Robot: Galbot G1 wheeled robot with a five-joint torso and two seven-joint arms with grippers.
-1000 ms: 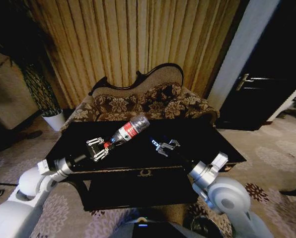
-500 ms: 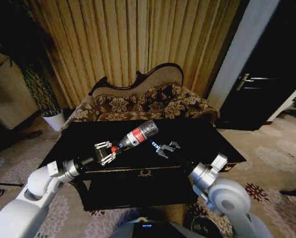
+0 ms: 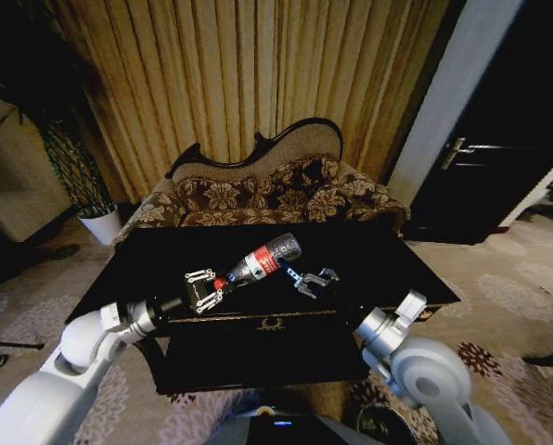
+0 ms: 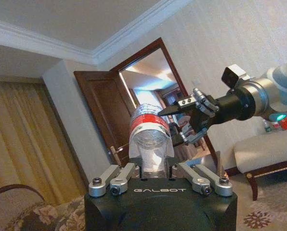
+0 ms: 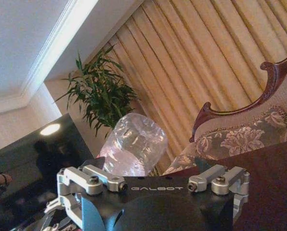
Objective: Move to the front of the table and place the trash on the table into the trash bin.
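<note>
The clear plastic bottle with the red label and red cap [image 3: 263, 260] is off the large glossy black carved desk with gold trim [image 3: 388, 255], held in the air above its middle. The left claw [image 3: 205, 290] is clenched on the cap end, and the bottle slants from there toward two o'clock, base uppermost. In the left wrist view the neck sits pinched between the fingers [image 4: 125, 174], with the label band above.

The right claw [image 3: 311, 279] hangs just beside the bottle's base, at about four o'clock from it, fingers spread and holding nothing. From its own wrist camera the crinkled clear base [image 5: 133, 144] looms close ahead.

By my reading, the step in hand is passing the picked-up bottle to the right arm. A dark round rim at the head view's lower edge, near five o'clock, may be the bin, but I cannot tell. The next move calls for the right claw to close on the bottle and the left to let go.
</note>
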